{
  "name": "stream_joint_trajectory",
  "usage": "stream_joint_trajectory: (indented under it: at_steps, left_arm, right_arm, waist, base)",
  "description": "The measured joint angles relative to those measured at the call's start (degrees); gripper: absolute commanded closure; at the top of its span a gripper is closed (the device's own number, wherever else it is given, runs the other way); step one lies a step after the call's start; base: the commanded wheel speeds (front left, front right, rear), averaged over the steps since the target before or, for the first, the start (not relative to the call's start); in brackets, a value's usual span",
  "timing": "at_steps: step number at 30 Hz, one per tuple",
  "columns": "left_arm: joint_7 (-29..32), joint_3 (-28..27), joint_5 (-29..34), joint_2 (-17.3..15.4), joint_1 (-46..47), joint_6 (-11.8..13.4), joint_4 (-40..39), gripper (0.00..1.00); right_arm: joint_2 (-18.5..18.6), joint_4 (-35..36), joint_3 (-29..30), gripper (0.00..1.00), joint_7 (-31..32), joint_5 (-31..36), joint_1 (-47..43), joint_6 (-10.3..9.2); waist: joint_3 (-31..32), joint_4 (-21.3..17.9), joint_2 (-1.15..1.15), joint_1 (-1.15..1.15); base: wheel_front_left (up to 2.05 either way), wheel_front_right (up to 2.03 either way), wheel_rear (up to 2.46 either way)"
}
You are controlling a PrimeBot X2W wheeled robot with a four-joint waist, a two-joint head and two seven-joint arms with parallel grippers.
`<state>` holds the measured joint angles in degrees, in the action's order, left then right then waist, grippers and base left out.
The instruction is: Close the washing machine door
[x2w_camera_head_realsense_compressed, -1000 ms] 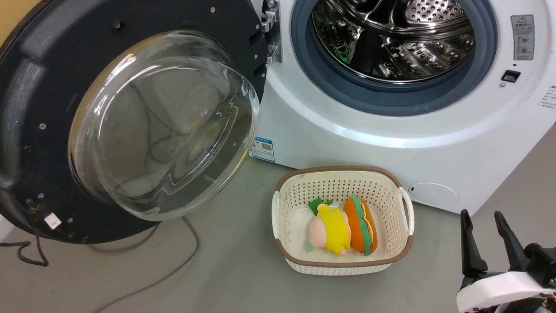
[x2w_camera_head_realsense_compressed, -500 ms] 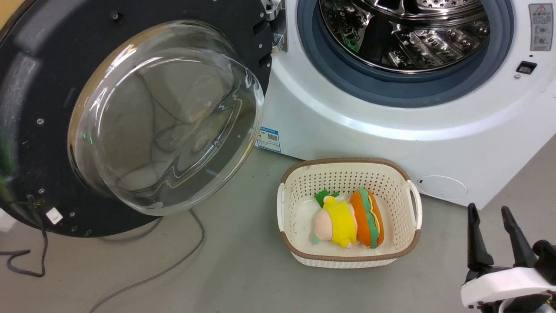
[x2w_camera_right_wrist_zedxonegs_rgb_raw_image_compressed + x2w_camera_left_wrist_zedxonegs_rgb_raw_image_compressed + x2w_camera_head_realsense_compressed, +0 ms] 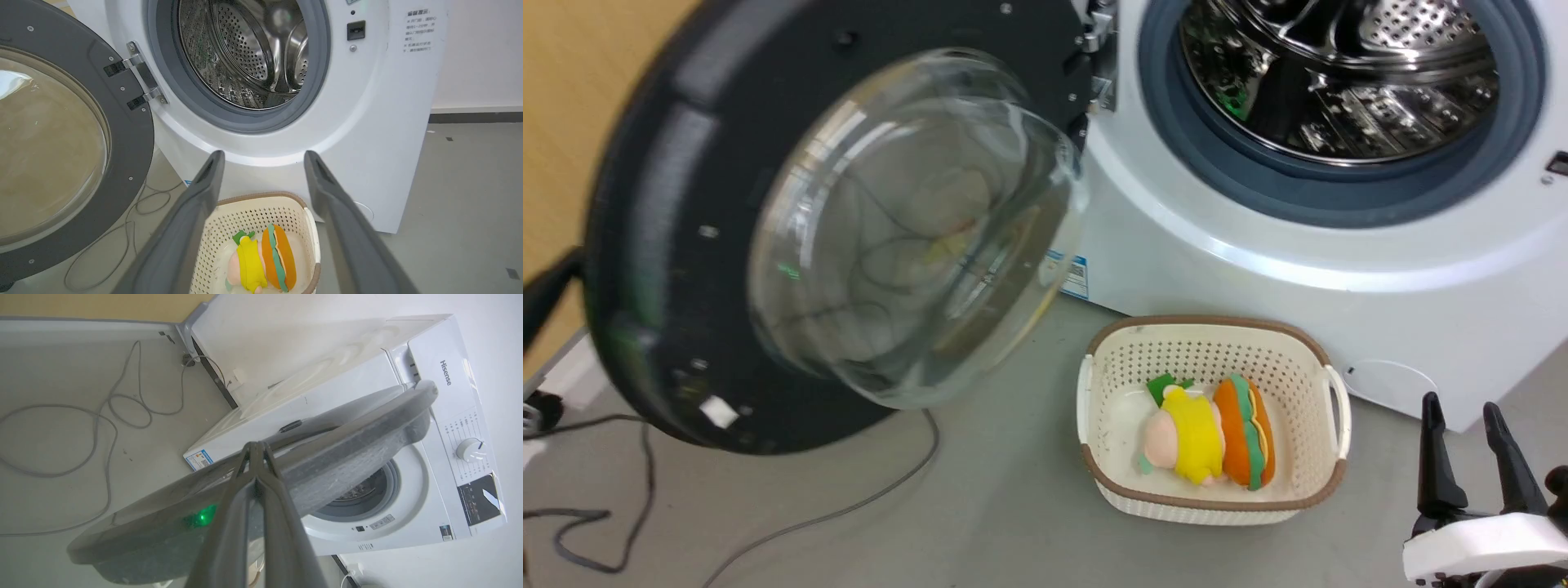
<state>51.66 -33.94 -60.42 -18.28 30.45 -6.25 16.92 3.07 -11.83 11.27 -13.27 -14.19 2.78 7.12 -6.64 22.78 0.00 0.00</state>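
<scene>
The washing machine door (image 3: 645, 204) stands open at the left, its black rim around a bulging glass bowl (image 3: 907, 237), hinged (image 3: 1098, 57) to the white washing machine (image 3: 1258, 269). The steel drum (image 3: 1339, 73) gapes open inside its grey gasket. In the left wrist view my left gripper (image 3: 255, 446) is shut, tips against the door's grey outer face (image 3: 347, 449). My right gripper (image 3: 1462, 406) hangs open and holds nothing at the lower right, off the machine's front corner. In the right wrist view the right gripper (image 3: 264, 157) points at the machine's front (image 3: 367, 122), with the door (image 3: 130, 134) to its left.
A cream basket (image 3: 1213, 324) with plush toys (image 3: 1192, 441) sits on the floor just before the machine, below the drum opening. Grey cables (image 3: 849, 506) trail over the floor under the door. A wooden wall (image 3: 572, 106) rises behind the door.
The camera has turned, shifting the picture right. The door now looks narrower, swung partly towards the machine. The right gripper stays open and low.
</scene>
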Motion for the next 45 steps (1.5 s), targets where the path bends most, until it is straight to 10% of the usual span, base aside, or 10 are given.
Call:
stream_joint_trajectory:
  at_steps: [19, 31, 45]
  left_arm:
    - [13.1, 16.6, -13.2, 13.1, -18.4, -1.0, -28.4, 1.00]
    - [-4.1, 39.7, -10.2, 15.1, -22.7, -1.0, -32.9, 1.00]
    - [-32.4, 58.9, -8.8, 14.4, -8.3, -1.0, -14.0, 1.00]
  right_arm:
    - [-0.1, -1.9, 1.7, 0.00, -1.5, -2.5, -0.9, 0.07]
    - [-0.1, -1.4, 2.2, 0.00, -1.5, -1.4, -0.8, 0.07]
    - [-0.1, -1.2, 1.4, 0.00, -1.5, -1.0, 0.9, 0.08]
  waist:
    - [2.8, 0.3, 0.00, 0.00]
    - [2.3, -8.1, 0.00, 0.00]
    - [-0.2, -17.9, 0.00, 0.00]
  base:
    - [0.00, 0.00, 0.00]
    - [0.00, 0.00, 0.00]
    - [0.00, 0.00, 0.00]
